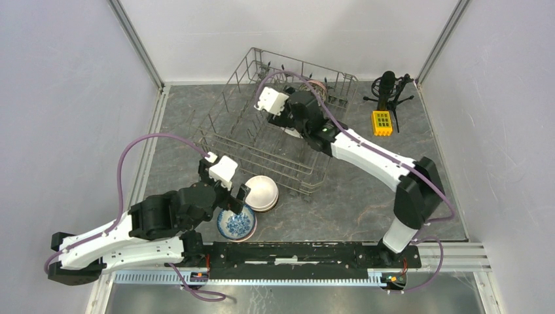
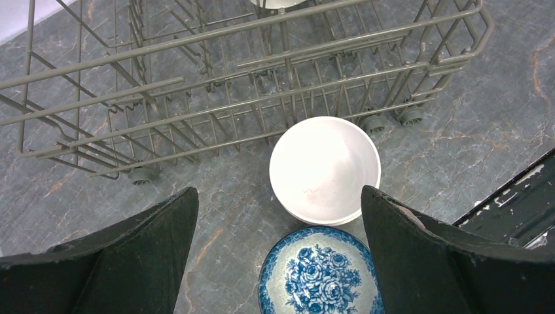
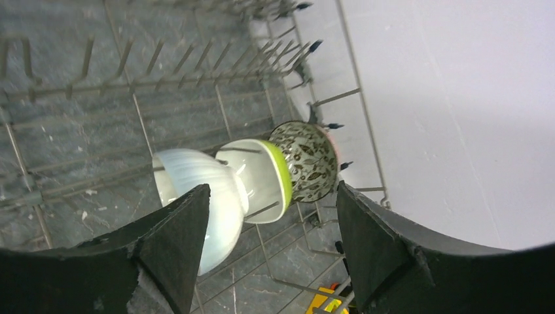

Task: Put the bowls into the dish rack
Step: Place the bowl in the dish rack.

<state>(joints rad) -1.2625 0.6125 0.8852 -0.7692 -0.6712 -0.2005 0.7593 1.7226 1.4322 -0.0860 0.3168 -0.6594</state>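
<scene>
Listing hidden parts first: the left gripper, jaws spread wide and holding nothing, is hanging over the blue-and-white bowl, whose near rim is running off the wrist view's bottom edge. At that bowl's 12 o'clock the white bowl is sitting on another, which is showing only a sliver, just beside the dish rack.

The right gripper, jaws apart, is covering part of a white ribbed bowl; contact cannot be told. A lime-rimmed bowl and a leaf-patterned bowl are standing on edge between tines by the rack's far right wall.

Bare table is showing at the rack's 4 o'clock. A microphone and yellow block are standing apart at 3 o'clock.
</scene>
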